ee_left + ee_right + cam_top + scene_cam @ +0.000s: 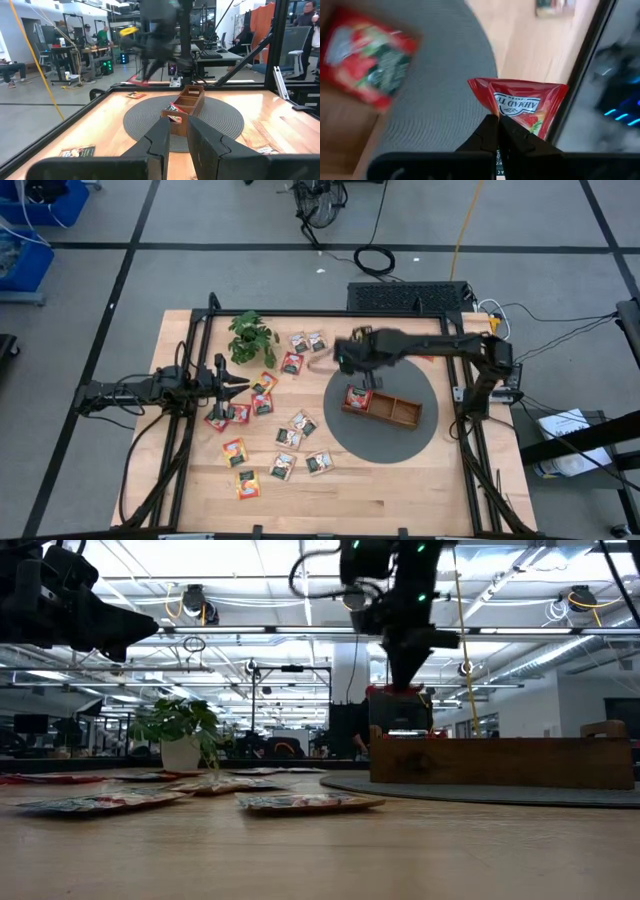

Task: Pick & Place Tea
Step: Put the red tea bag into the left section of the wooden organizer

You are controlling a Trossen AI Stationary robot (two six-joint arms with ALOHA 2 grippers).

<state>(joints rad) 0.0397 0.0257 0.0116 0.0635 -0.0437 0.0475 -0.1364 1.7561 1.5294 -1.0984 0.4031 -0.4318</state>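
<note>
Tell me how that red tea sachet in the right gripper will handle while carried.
Probably floppy: the red sachet bows where the right gripper pinches its edge. Likely light, since that thin pinch alone holds it. It may flutter when dropped toward the wooden tray.

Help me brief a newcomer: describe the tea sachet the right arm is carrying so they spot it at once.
Start at the round grey mat with the wooden tray on it. Above the tray's plant-side end hangs the right pincer, shut on a red sachet printed with dark lettering on a white panel. It is the only sachet off the surface; the others lie flat on the table or in the tray.
</note>
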